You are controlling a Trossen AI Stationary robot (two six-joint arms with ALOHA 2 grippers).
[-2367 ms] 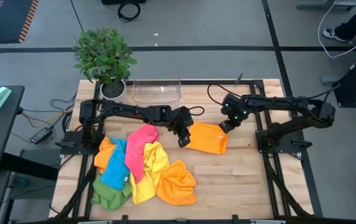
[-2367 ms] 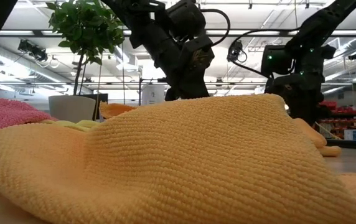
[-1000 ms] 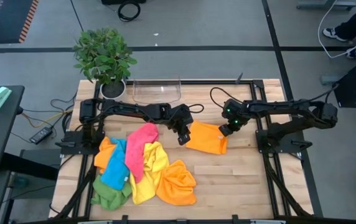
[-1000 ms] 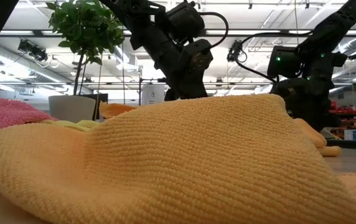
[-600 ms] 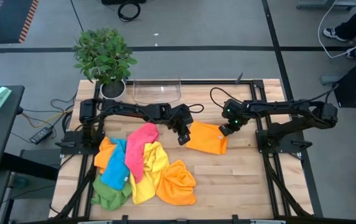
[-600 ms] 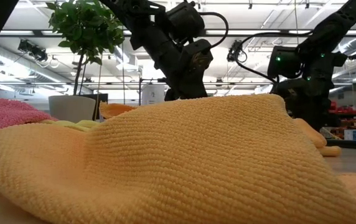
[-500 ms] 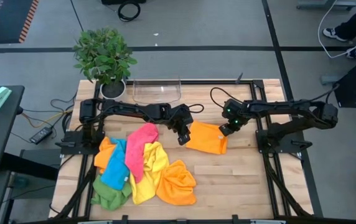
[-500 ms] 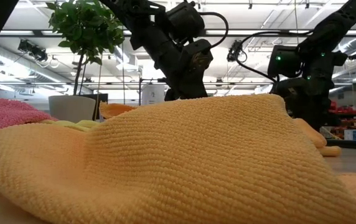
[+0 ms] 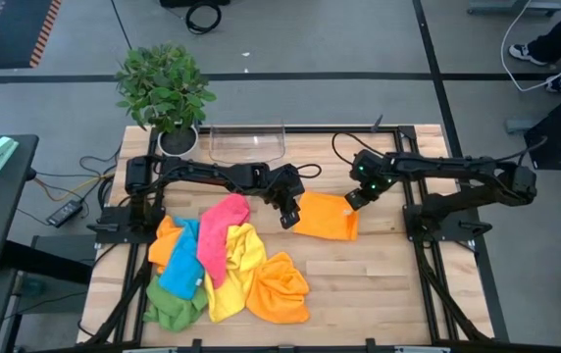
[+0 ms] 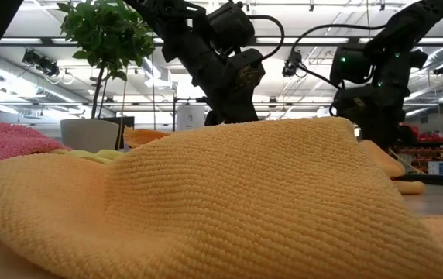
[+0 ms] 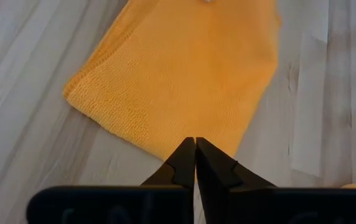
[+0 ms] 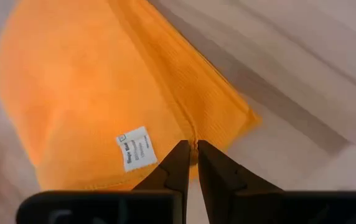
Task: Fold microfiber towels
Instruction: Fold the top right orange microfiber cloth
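On your pale wooden tabletop (image 9: 379,284) the folded orange microfiber towel (image 9: 326,217) lies between both arms, its long axis running left to right. The right gripper (image 9: 353,201) has lifted slightly, fingers clenched on its edge; the left gripper (image 9: 287,224) stays clenched, empty.

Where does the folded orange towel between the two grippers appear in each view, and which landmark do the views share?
High view: folded orange towel at table centre, between both grippers.
Low view: mostly hidden behind a crumpled orange towel; only an orange edge shows at right.
Left wrist view: it fills the upper middle.
Right wrist view: it fills the left and centre.
Shared landmark: the towel's white label, clear only in the right wrist view.
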